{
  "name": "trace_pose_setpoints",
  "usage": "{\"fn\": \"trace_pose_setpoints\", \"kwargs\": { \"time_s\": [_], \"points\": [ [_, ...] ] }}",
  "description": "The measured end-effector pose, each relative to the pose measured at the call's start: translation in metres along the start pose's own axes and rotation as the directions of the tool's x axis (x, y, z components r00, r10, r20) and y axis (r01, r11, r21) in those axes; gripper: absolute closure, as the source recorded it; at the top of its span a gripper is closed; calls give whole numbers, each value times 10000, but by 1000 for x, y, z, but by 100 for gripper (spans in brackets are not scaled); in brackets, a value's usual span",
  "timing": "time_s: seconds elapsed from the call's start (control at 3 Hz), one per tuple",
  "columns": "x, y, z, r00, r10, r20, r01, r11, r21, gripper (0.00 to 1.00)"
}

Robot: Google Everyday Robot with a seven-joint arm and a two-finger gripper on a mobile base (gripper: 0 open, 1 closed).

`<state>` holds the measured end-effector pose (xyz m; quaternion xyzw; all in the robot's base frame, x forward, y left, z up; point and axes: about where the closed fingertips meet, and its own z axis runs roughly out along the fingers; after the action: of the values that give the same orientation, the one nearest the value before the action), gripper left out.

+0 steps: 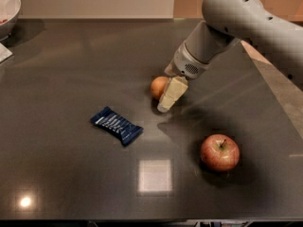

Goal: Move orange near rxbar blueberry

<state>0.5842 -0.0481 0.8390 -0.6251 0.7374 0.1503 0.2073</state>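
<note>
The orange (158,87) lies on the dark table near the middle, partly covered on its right side by my gripper. My gripper (165,102) reaches down from the upper right and sits against the orange's right side, low over the table. The rxbar blueberry (117,125), in a navy wrapper with pale lines, lies flat to the lower left of the orange, about one bar length away.
A red-yellow apple (219,152) stands at the lower right. A white bowl (8,11) sits at the far left back corner. The table's right edge (274,93) runs diagonally under my arm. A lamp's bright glare shows on the table (154,175).
</note>
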Motion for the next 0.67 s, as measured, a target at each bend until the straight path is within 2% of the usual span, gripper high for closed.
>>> {"fn": "trace_pose_setpoints", "kwargs": {
  "time_s": [0.67],
  "points": [
    [-7,4,-2,9996,-115,255,120,9997,-199,63]
  ]
}}
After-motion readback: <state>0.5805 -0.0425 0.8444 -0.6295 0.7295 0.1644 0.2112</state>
